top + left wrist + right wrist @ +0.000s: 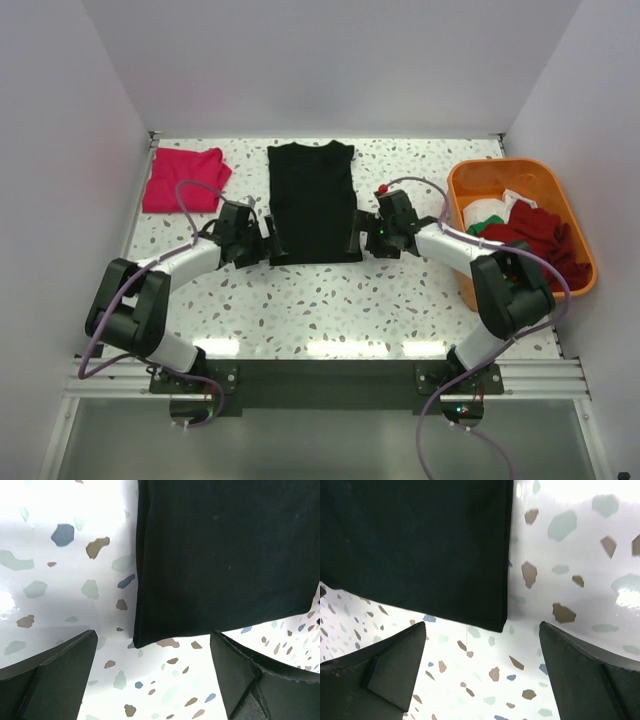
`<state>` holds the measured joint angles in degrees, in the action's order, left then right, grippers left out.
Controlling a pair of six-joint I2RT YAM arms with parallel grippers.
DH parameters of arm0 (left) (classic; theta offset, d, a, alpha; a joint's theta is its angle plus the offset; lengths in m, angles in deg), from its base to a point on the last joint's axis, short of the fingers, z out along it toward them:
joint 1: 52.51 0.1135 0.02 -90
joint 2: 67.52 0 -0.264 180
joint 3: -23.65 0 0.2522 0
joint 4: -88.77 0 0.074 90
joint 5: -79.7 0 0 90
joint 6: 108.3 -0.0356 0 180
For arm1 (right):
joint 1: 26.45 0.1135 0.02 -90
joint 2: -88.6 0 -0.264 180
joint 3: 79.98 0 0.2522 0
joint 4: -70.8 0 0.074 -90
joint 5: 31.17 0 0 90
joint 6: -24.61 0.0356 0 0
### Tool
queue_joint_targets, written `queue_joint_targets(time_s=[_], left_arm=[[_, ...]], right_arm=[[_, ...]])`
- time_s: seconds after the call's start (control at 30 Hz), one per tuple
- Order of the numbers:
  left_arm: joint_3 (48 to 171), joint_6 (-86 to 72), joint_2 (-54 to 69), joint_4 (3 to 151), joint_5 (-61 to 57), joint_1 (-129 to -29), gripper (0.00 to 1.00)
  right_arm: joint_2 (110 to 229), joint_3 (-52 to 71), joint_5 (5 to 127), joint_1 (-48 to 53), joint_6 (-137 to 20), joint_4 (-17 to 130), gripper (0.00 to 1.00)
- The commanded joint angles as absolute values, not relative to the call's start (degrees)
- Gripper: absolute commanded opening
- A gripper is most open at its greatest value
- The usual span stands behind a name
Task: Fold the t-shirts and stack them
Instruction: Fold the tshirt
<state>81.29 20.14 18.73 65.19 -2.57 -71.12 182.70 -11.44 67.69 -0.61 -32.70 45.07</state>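
Since the sleeves lie tucked in and the black shirt is a long strip, step: I judge it to be folding the near hem up to the collar, both hands at once.
Pink shirt (183, 178): folded, at the far left corner of the table (330, 300), well apart from my work. It looks like the base of the stack.
Left gripper (270, 240): my fingers are spread wide and hold nothing. They sit low over the table with the strip's near left corner between them. I should come in along the tabletop, one finger under every layer, and close only once the whole doubled edge is inside, or the tucked sleeve may slip out.
Black shirt (312, 200): mid-table toward the far edge, collar far, hem near, lying flat with straight sides. I should lift both near corners level, keep the hem lightly taut between my hands, carry it toward the far edge and lay it down with the sides matched.
Right gripper (362, 235): my fingers are spread wide and empty, with the near right corner between them, mirroring the left. It should close and rise in time with the left, since one hand leading would skew the fold. The glossy top may also let the cloth slide.
Tub (462, 185): at the right edge, holding dark red (535, 235), white (487, 210) and green (478, 228) shirts, none of them folded yet.
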Motion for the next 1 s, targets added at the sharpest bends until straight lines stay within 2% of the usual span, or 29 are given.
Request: queue_joint_targets(time_s=[0.0,0.17,0.2,0.27,0.3,0.33,0.47,0.53,0.7,0.73,0.77,0.8,0.83,0.97], left_arm=[[79.78,21.43,19.13,71.75,0.51,-70.79,0.98],[78.46,21.69,20.72,73.16,1.3,-70.79,0.81],[78.37,21.6,21.5,73.43,1.48,-70.79,0.73],[78.28,21.43,22.21,73.52,1.57,-70.79,0.65],[78.28,21.43,23.0,73.52,1.48,-70.79,0.59],[78.28,21.34,23.26,73.6,1.56,-70.79,0.55],[77.58,21.43,23.97,73.78,1.92,-70.79,0.43],[77.23,21.34,23.88,73.78,1.83,-70.79,0.41],[76.09,21.34,23.44,73.6,2.01,-70.88,0.24],[75.91,21.34,23.27,73.6,2.09,-70.88,0.21],[75.65,21.25,23.09,73.52,2.09,-70.88,0.13],[75.47,21.25,22.92,73.34,2.09,-70.88,0.07],[75.21,21.25,22.74,73.25,2.09,-70.97,0.0],[72.66,20.99,18.8,72.56,2.44,-71.67,0.0]], right_arm=[[182.81,-12.34,70.96,-0.61,-30.15,48.51,0.99],[184.13,-14.54,72.28,-0.53,-29.35,51.32,0.98],[184.48,-14.72,72.37,-0.61,-29.27,51.5,0.97],[185.54,-14.81,72.1,-0.61,-29.44,51.76,0.94],[185.89,-14.89,72.28,-0.61,-29.44,52.03,0.9],[186.33,-14.89,72.54,-0.61,-29.44,52.2,0.85],[188.09,-15.6,74.73,-0.53,-28.57,54.39,0.77],[188.44,-16.04,74.92,-0.52,-28.39,54.32,0.69],[188.62,-17.62,74.48,-0.17,-27.6,54.49,0.52],[188.62,-18.14,74.48,-0.17,-27.6,54.49,0.44],[188.53,-18.32,74.56,-0.09,-27.42,54.58,0.32],[188.36,-18.67,74.56,0.0,-27.42,54.67,0.32],[188.18,-19.2,74.83,0.0,-27.59,54.67,0.23],[185.2,-20.61,74.48,0.7,-29.43,52.05,0.12]])
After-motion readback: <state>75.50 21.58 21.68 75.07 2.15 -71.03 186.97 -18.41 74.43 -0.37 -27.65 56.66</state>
